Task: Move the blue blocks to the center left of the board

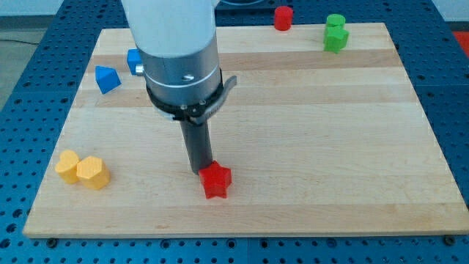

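A blue triangular block (107, 78) lies near the board's upper left. A blue cube (134, 60) sits just to its upper right, partly hidden behind the arm. My tip (199, 171) rests on the board near the bottom middle, touching the upper left side of a red star block (216, 180). The tip is far below and to the right of both blue blocks.
Two yellow blocks (83, 170) sit side by side at the lower left. A red block (283, 17) stands at the top edge. Two green blocks (335, 34) sit together at the top right. The wooden board (330, 139) lies on a blue perforated table.
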You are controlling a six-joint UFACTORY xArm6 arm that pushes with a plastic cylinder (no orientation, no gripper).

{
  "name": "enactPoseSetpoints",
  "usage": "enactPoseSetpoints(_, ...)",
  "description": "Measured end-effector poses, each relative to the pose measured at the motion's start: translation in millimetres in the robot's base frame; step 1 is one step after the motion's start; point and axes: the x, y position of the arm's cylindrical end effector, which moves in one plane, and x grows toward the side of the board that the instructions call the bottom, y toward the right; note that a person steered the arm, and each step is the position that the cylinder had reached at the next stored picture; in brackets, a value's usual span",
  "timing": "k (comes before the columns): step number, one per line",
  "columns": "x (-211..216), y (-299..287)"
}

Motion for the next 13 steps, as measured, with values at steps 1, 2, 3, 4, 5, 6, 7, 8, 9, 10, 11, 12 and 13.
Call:
enactPoseSetpoints(1, -1, 41)
enactPoseSetpoints(2, -87, 27)
enactPoseSetpoints(3, -175, 39)
enactPoseSetpoints(4, -217, 41)
enactPoseSetpoints(5, -267, 101)
enactPoseSetpoints(6, -330, 156)
enactPoseSetpoints(7, -347, 182)
enactPoseSetpoints(8, -346, 176)
enactPoseSetpoints(9, -306, 152)
enactPoseSetpoints(10, -246, 149)
enactPoseSetpoints(11, -203, 182)
enactPoseSetpoints(12, -176, 235)
enactPoseSetpoints(13, -182, 326)
